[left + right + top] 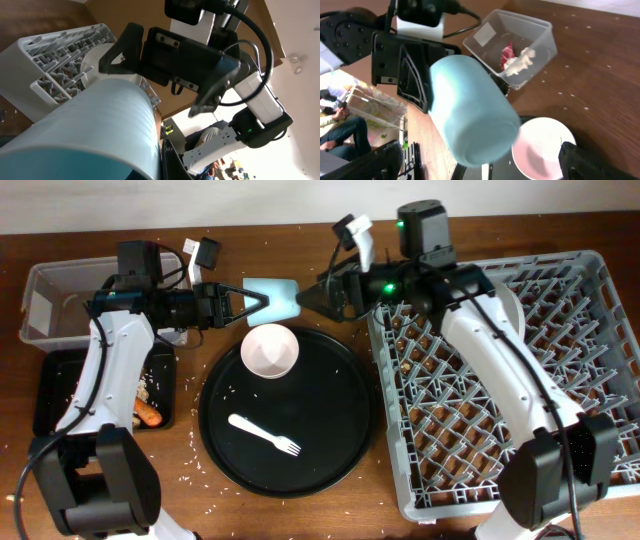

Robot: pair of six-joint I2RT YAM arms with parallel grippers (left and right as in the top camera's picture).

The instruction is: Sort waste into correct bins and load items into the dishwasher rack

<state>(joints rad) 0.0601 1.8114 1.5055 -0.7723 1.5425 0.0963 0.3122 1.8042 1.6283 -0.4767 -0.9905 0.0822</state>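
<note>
While overhead blurs it, tub holds wrapper.

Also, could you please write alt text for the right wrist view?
A light blue cup, gripped by the left end effector, fills the foreground. Behind, a clear tub holds a red wrapper and white tissue; a white bowl sits below.

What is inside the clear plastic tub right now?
The right wrist view shows a red wrapper and a crumpled white tissue inside the clear tub. The light blue cup leaves the tub's near corner in view.
</note>
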